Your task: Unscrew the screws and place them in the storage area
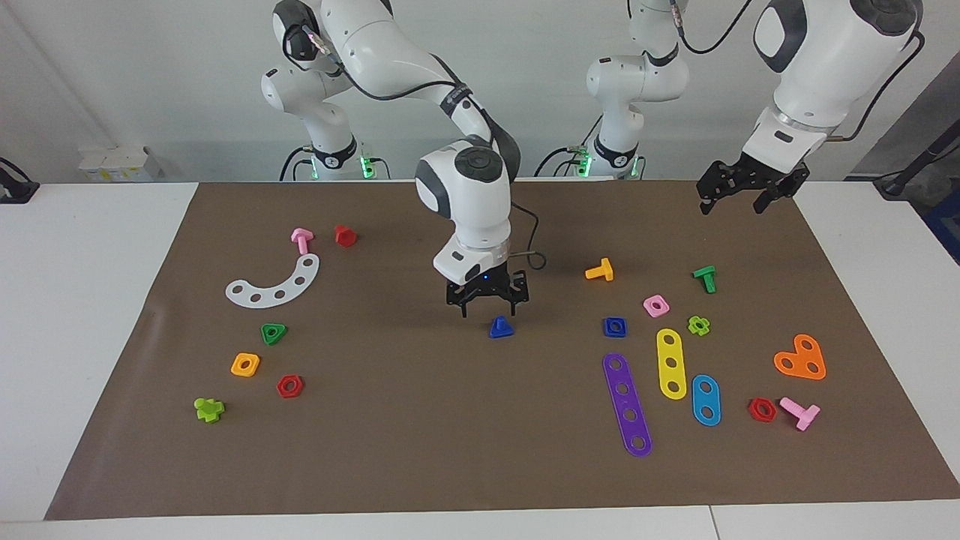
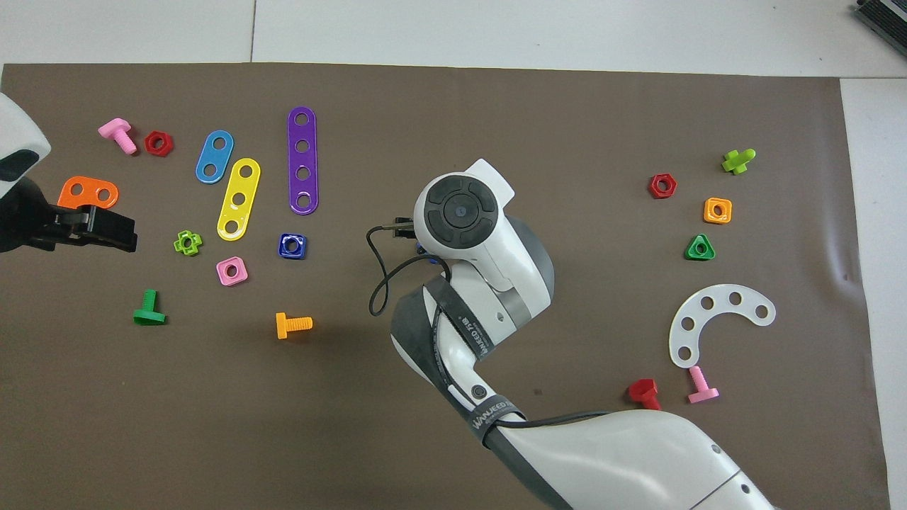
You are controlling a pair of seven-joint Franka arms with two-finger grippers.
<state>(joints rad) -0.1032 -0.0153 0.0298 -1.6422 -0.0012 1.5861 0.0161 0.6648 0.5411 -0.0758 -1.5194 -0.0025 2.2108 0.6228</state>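
The dark-blue bolt (image 1: 501,328) with a triangular head lies on the brown mat near the table's middle, apart from any nut. My right gripper (image 1: 489,309) hangs open well above the mat, roughly over the bolt, and does not hold it. In the overhead view the right arm's hand hides the bolt. The storage area (image 1: 337,337) is bare mat beside the white curved strip (image 1: 274,286), green triangle nut (image 1: 274,333), orange square nut (image 1: 245,364) and red hexagon nut (image 1: 289,385). My left gripper (image 1: 733,204) waits open and empty, raised over the left arm's end.
Purple (image 1: 627,404), yellow (image 1: 671,363) and blue (image 1: 706,400) strips lie toward the left arm's end with a blue square nut (image 1: 614,326), a pink nut (image 1: 655,305), and orange (image 1: 600,271) and green (image 1: 705,278) bolts. A pink bolt (image 1: 301,240) and a red one (image 1: 344,235) lie near the white strip.
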